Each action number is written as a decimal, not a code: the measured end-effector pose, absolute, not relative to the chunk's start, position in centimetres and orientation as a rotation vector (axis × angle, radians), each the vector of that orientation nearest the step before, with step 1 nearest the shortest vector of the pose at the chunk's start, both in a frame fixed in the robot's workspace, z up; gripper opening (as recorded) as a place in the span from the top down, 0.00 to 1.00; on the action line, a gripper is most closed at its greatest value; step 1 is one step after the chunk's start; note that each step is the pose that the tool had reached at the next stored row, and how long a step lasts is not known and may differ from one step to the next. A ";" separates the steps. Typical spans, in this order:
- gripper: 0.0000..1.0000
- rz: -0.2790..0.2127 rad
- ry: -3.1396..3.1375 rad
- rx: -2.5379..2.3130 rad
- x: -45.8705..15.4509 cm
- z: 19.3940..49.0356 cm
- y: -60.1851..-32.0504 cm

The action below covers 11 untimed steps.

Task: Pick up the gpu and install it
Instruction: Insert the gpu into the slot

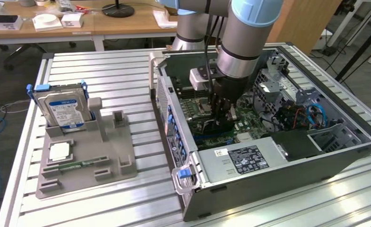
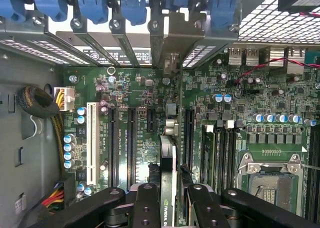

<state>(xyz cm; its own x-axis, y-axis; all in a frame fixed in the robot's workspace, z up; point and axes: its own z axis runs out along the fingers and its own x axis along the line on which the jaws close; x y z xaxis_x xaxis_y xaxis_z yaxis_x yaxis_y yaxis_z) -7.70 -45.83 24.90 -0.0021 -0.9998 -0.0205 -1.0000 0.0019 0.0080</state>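
Gpu (image 2: 167, 188) edge-on between tool (image 2: 170, 208) fingers, above motherboard (image 2: 140, 133) slots.

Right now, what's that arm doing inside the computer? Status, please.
Gripper shut on gpu, card held edge-on. Down inside the case, above the motherboard slots. Nothing blocking seen.

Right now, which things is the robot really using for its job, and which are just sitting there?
Part of the job:
- gpu, held edge-on over the slots
- end effector, shut on the gpu
- motherboard
- computer case, lying open

Just sitting there:
- hard drive, upright in the grey holder
- green memory stick in the holder
- square chip in the holder
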 end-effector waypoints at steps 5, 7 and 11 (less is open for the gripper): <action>0.74 0.031 2.217 -2.213 -7.7 24.9 -45.8; 0.74 0.031 2.218 -2.213 -7.7 24.7 -45.8; 0.74 0.031 2.217 -2.213 -7.8 24.3 -45.8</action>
